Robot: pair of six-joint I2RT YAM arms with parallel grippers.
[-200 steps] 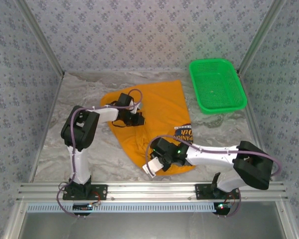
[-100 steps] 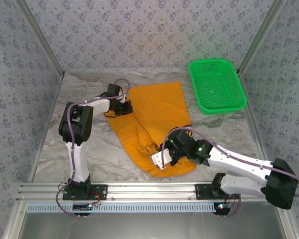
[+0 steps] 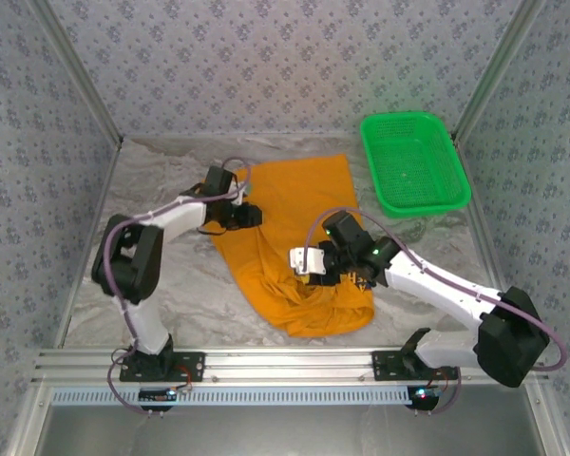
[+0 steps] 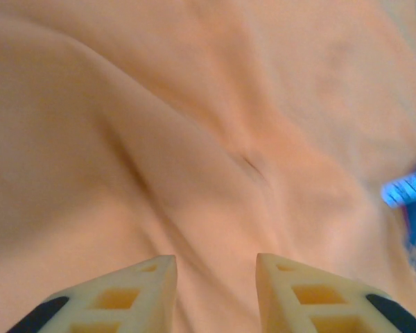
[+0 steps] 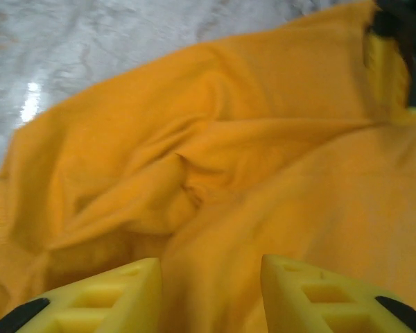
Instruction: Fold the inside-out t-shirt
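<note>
The left gripper [image 3: 250,216] lay at the left edge of the orange short-sleeved cotton t-shirt [image 3: 304,195], on its far half. Its fingers, pressed together a second ago, now stood apart with nothing between them, only smooth cloth below. The t-shirt lay in the middle of the grey marbled table [image 3: 171,275]. Its near part was now bunched into loose folds, and the dark print was only partly visible. The right gripper [image 3: 302,259] had come from the near hem up to these folds, and its fingers had also parted, empty. Both seemed to have just released the cloth, and the fold was still rough. The green plastic mesh basket [image 3: 406,116] stood apart, far right.
</note>
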